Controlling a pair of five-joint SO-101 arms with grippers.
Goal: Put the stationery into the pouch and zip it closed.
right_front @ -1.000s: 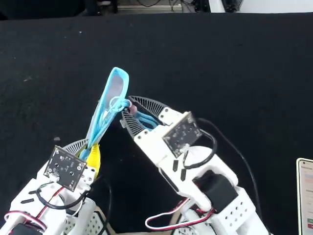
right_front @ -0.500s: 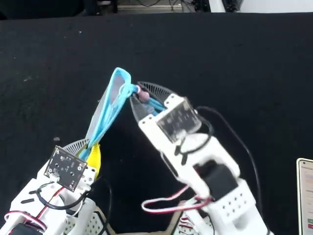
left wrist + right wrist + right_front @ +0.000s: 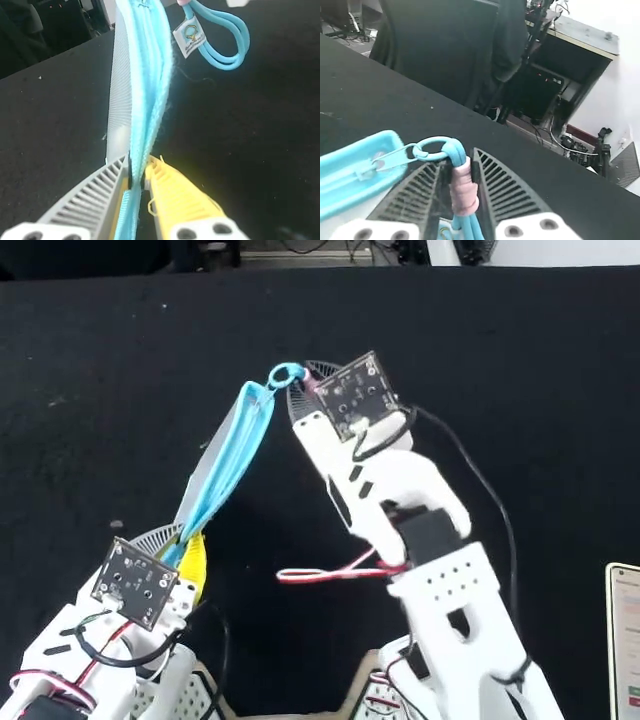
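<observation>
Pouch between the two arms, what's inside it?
Not really. The pouch is edge-on, its zip edge toward the camera; the grey side hides any contents. Left tool clamps one end, right tool the pull cord.

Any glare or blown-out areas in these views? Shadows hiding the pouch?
High view: even light, no glare on the pouch; the black table shows no clear shadows. Left wrist view: pouch evenly lit. Right wrist view: white wall blown out at the upper right, away from the right claw and zip cord.
</observation>
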